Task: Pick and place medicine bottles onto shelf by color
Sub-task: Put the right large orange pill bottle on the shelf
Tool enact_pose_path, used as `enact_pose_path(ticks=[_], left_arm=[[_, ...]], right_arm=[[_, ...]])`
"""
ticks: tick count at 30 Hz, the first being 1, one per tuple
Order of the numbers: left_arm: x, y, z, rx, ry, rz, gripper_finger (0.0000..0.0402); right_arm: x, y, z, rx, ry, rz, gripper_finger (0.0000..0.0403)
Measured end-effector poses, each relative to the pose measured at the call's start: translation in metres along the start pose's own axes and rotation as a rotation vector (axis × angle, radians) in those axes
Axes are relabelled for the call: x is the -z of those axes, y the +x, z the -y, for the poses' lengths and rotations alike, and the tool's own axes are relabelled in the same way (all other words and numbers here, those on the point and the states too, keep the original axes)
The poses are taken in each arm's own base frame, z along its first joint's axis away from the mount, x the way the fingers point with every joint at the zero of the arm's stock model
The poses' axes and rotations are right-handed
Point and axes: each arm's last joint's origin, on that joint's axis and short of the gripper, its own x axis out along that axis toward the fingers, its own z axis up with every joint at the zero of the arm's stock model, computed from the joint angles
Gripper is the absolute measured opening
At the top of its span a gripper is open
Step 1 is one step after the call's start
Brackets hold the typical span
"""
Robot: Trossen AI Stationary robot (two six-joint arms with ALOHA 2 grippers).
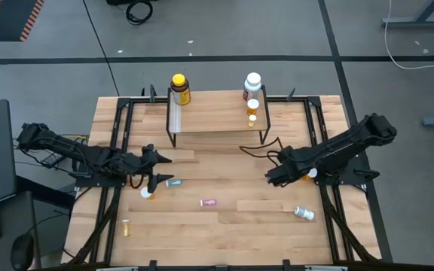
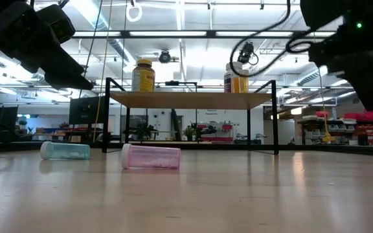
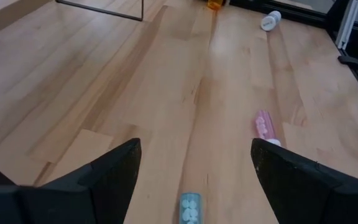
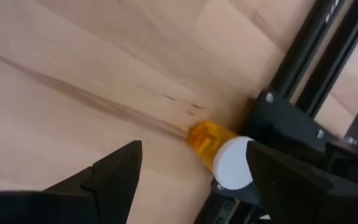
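Observation:
The shelf stands at the table's far middle. On it are a big yellow bottle, a big white bottle and two orange vials. On the table lie a teal vial, a pink vial, two orange vials, a small yellow vial and a pale vial. My left gripper hangs open well above the table, near the teal vial. My right gripper is open and points down above a white-capped orange vial, which lies on its side against the black frame.
Black frame rails run along the table's left and right sides; the right one lies right beside one orange vial. The shelf's thin black legs stand on the table's far half. Bare wood lies between the two arms.

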Motion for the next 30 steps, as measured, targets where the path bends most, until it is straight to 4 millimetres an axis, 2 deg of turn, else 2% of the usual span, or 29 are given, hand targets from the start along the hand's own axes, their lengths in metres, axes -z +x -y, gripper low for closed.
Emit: enact_pose_path(ticks=[5,11,27,30], left_arm=[[0.0,0.0,0.0,0.0,0.0,0.0,0.0314],[0.0,0.0,0.0,-0.001,0.009,0.001,0.0314],[-0.001,0.0,-0.002,-0.081,0.066,0.032,0.0314],[-0.001,0.0,-0.002,-0.081,0.079,0.032,0.0314]], right_arm=[[0.005,0.008,-0.005,0.017,0.069,0.024,0.0301],[0.014,0.008,-0.005,0.019,0.196,0.047,0.0309],[0.058,0.004,-0.003,0.007,0.551,0.066,0.031],[0.061,0.007,-0.005,0.033,0.555,0.057,0.031]])
